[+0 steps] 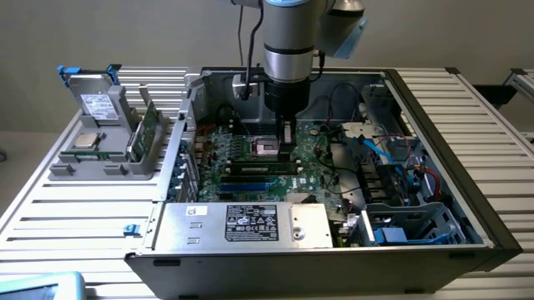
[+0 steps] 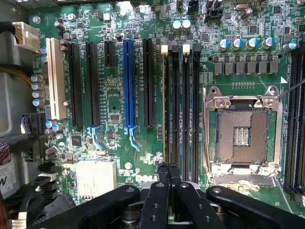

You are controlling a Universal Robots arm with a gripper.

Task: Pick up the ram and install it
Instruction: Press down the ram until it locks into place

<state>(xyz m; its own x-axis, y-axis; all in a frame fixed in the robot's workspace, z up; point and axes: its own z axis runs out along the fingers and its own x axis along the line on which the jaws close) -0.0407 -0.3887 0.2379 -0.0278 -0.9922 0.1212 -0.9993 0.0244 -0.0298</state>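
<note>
— Where is the ram [image 1: 265, 167] sitting?

— Flat in a motherboard [image 1: 250, 178] slot, at six o'clock from the gripper [image 1: 286, 139].

— And the claw?

— Fingers [image 2: 167, 179] pressing together, holding nothing (hanging low over the slots). The empty processor socket [image 2: 241, 136] is lying beside them; cables [image 1: 379, 153] are crowding three o'clock.

"DELL" printed in white on the green motherboard [image 2: 143, 177], in plain view. Small print and certification marks on the power supply's black label [image 1: 252, 224], too fine to read.
</note>
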